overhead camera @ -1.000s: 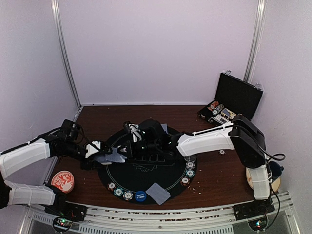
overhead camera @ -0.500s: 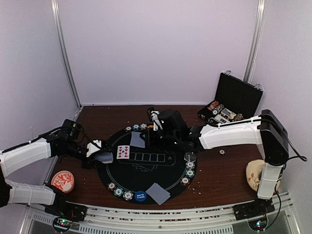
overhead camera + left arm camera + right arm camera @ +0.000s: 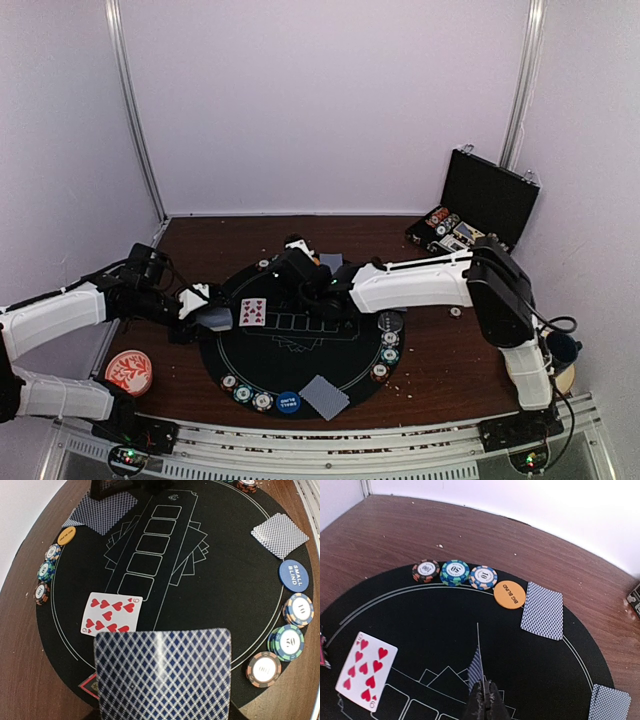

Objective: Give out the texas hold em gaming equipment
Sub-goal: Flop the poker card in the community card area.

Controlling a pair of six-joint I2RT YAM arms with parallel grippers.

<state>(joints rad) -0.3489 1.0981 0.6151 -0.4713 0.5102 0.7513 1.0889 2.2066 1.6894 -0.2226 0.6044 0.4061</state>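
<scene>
Swung back leftward, right end effector [image 3: 482,692] clamps shut on one card [image 3: 476,667]; left end effector [image 3: 205,318], part-closed, holds deck [image 3: 162,680].

probably a lab: white booth walls [image 3: 320,100], rails [image 3: 330,447]

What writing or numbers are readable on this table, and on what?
"SMALL BLIND": blue disc
"BIG BLIND": orange disc
"10": blue-orange chip
"50": green chip
"100": black-orange chip
"9": hearts card
Items in the open case: too small to read.
</scene>
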